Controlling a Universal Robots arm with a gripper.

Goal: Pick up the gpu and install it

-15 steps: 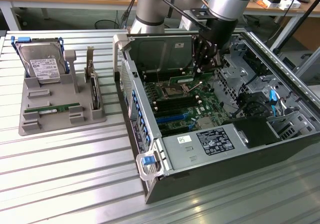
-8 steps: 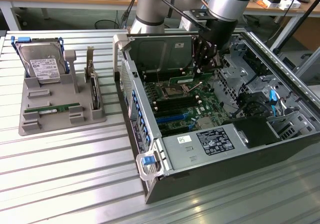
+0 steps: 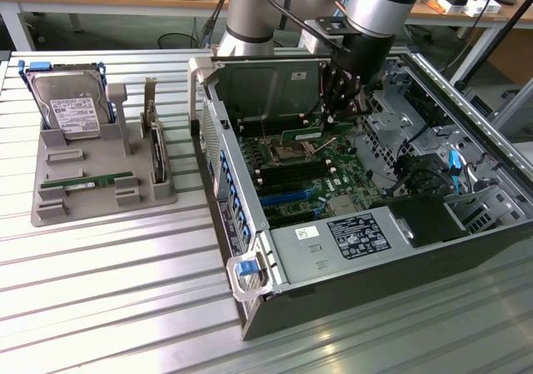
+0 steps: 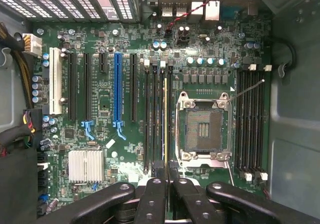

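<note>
Open PC case (image 3: 366, 249) is seen on the slatted table (image 3: 108, 291), motherboard (image 4: 125, 149) exposed. Grey holder tray (image 3: 92, 182) is set well apart, toward the exterior view's left; a silver hard drive (image 3: 71, 107) in blue rails and an upright dark card (image 3: 154, 141) are kept in it, w/ a green stick lying flat in a front slot. CPU socket (image 4: 204, 129) is noted just beside the memory slots. Arm is reached down into the case from above, wrist approx. vertical. End effector (image 4: 167, 184) is clamped on a memory stick (image 4: 165, 119), held edge-on over a slot between socket and black slots; seating cannot be told.
</note>
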